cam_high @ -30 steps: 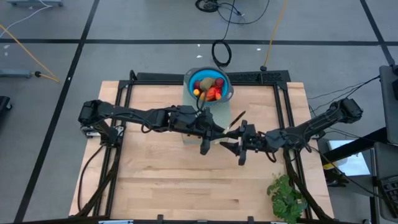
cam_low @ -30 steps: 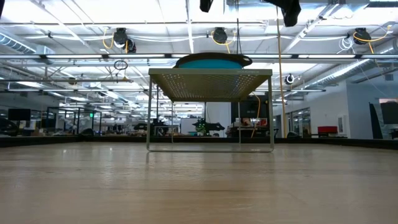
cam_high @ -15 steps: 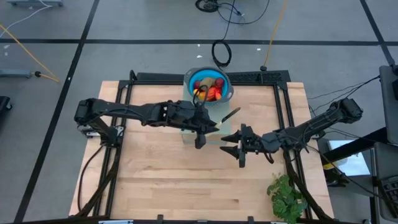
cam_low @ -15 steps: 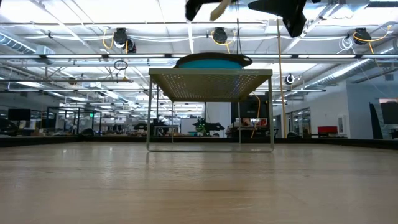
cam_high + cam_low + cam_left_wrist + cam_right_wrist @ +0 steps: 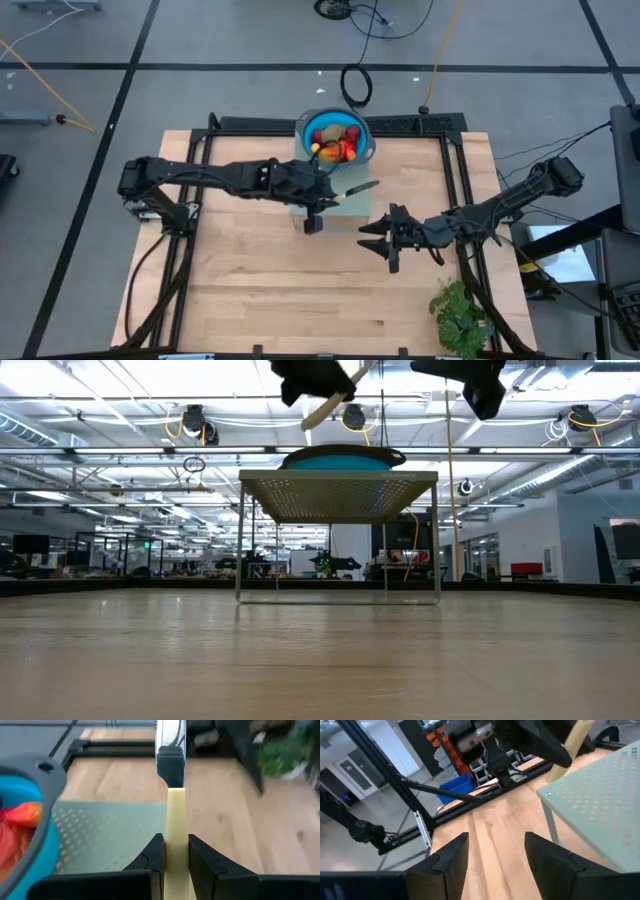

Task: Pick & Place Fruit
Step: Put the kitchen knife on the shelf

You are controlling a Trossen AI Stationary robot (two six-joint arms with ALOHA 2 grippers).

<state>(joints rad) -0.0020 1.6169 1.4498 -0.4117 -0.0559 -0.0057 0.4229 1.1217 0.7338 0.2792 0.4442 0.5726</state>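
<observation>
Pale yellow plastic sat pinched between my left gripper's (image 5: 175,852) fingers: I was holding the knife (image 5: 171,785) by its handle, blade pointing out ahead, above the perforated green stand (image 5: 335,213) and just beside the blue bowl (image 5: 362,135). The fruit (image 5: 335,142) all lay heaped in that bowl at the back edge of the table (image 5: 260,290), orange-red pieces with a dark red round one and a brownish-green oval among them; none had been lifted out. My right gripper (image 5: 384,240) hovered near the stand's right side with its fingers spread wide and empty. To my judgement the knife was in the way of any picking, so doing this step well meant keeping the handle square in the grip, blade level and clear of the bowl rim, and setting it down on the stand beside the bowl. My right arm needed to hang back, since the two wrists were near enough to collide.
</observation>
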